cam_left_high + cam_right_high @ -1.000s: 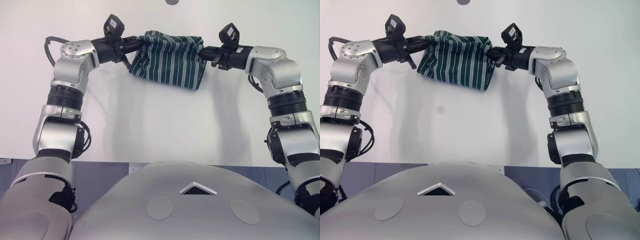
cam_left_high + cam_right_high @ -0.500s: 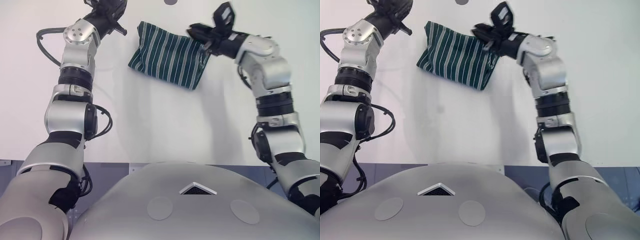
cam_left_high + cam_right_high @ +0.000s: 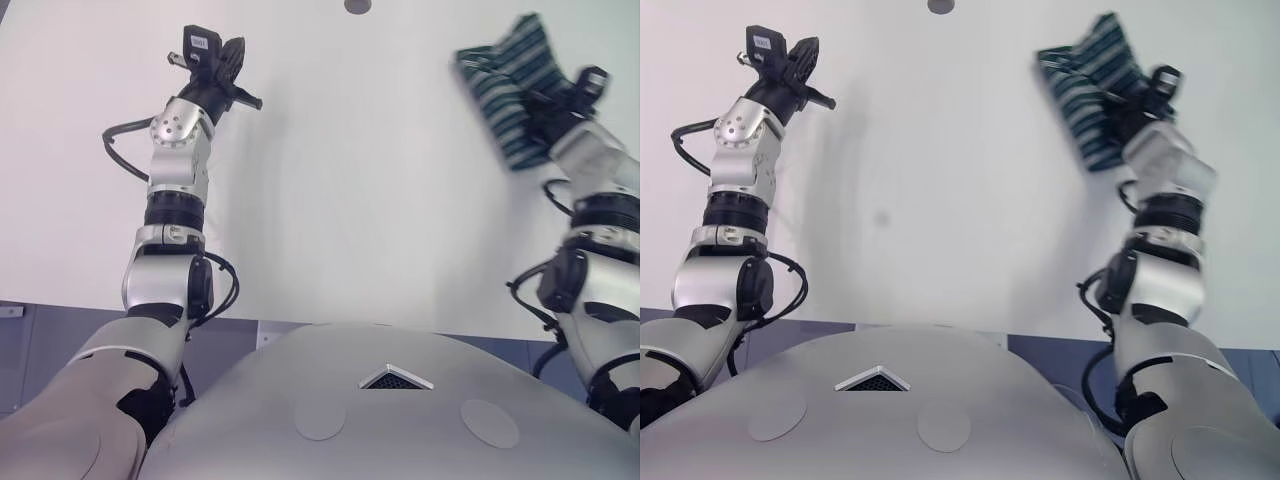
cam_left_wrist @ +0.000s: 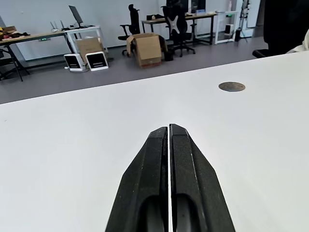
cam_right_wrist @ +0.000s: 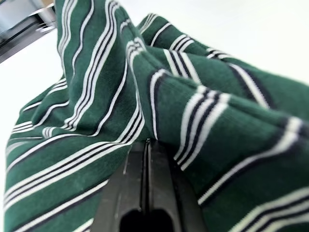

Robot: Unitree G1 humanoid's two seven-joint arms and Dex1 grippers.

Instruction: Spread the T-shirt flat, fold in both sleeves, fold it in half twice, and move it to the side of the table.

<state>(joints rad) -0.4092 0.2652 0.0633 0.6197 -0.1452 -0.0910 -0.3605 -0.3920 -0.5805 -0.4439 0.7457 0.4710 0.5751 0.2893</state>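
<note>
The white bench (image 3: 330, 200) carries the work. The folded striped T-shirt (image 3: 505, 85) is at its far right side, pinched by the right fingers (image 5: 137, 164). The left fingers (image 4: 154, 159) are pressed together, empty. Folding appears done; only release remains.

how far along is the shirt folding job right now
Folding looks done: the green white-striped fabric T-shirt is a compact folded bundle. In hand: the right gripper is shut on it near the right side of the white table; whether it rests on the surface is unclear. The left gripper is shut and empty. Left: set it down and release.
</note>
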